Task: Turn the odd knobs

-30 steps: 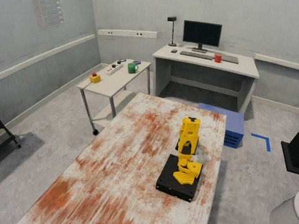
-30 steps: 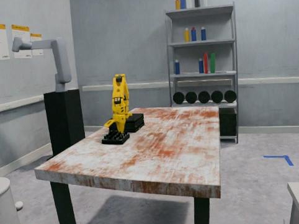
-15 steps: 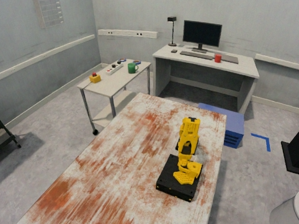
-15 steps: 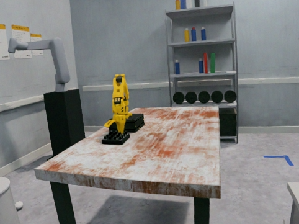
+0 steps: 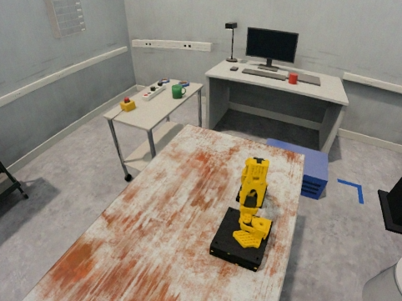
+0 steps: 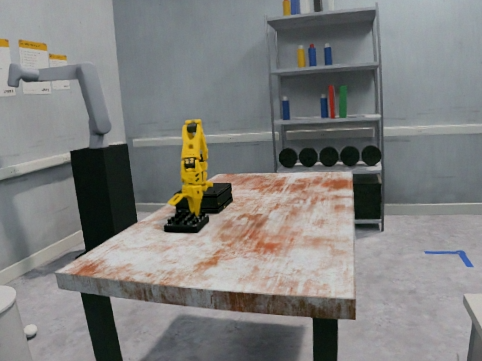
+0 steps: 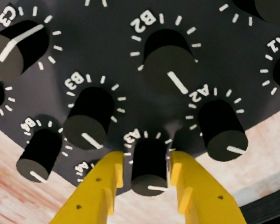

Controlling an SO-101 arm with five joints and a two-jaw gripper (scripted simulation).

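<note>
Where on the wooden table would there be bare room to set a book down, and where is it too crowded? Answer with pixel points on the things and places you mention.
In the top view, the tabletop (image 5: 167,213) looks bare left of the knob box (image 5: 223,239) (image 6: 186,229), out to the table's left edge. It is crowded at the box itself, where the yellow arm (image 5: 255,179) (image 6: 192,147) leans over the knobs.

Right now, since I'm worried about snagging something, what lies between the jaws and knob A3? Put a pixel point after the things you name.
Nothing solid: in the wrist view, knob A3 (image 7: 149,167) stands between the two jaws, with a narrow strip of the black box's top visible on either side.
</note>
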